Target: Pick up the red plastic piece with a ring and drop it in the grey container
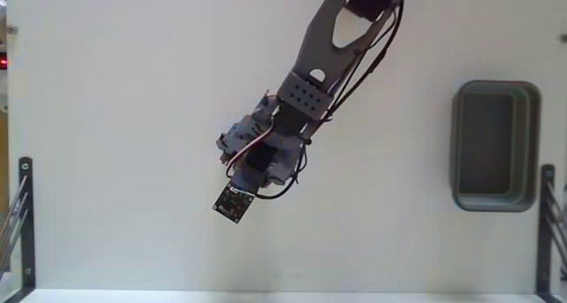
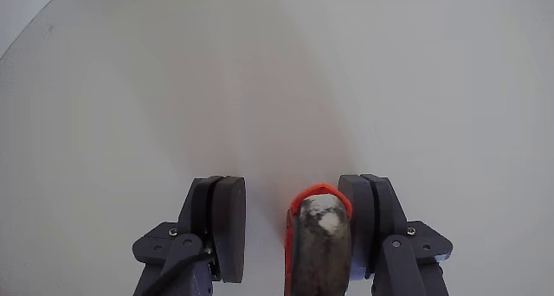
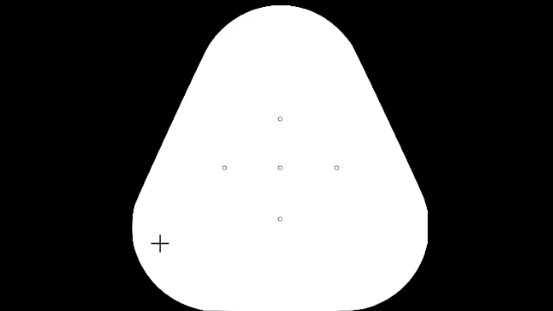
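Wrist view is catching what the fixed view is missing: the red plastic piece with a ring (image 2: 318, 211), a red-orange loop around a grey, scuffed core, is lying between the parted fingers of the gripper (image 2: 293, 231), against the right-hand pad (image 2: 357, 211). The gripper is not squeezing it. Fixed view is showing the arm (image 1: 306, 95) over the white table (image 1: 124, 143), well apart from the grey container (image 1: 461, 152) at right. No writing is showing.
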### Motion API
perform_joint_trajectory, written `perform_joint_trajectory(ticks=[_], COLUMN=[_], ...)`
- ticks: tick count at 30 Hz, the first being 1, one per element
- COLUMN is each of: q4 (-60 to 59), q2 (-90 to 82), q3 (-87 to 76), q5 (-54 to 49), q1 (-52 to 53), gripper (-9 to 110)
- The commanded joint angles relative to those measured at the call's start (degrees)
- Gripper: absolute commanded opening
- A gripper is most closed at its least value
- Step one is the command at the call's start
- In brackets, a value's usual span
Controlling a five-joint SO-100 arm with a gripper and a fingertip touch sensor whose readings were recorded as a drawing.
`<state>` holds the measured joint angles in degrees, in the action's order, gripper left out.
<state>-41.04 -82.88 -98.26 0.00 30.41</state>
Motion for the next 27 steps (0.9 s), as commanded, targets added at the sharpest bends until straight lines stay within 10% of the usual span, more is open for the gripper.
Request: perform_joint_trajectory(ticks=[1, 27], q4=[0.46, 0.46], q2=[-1.74, -1.74], q3=[-0.17, -0.17], q5=[0.0, 0.0], q1=[1.44, 1.44], gripper=[63, 55])
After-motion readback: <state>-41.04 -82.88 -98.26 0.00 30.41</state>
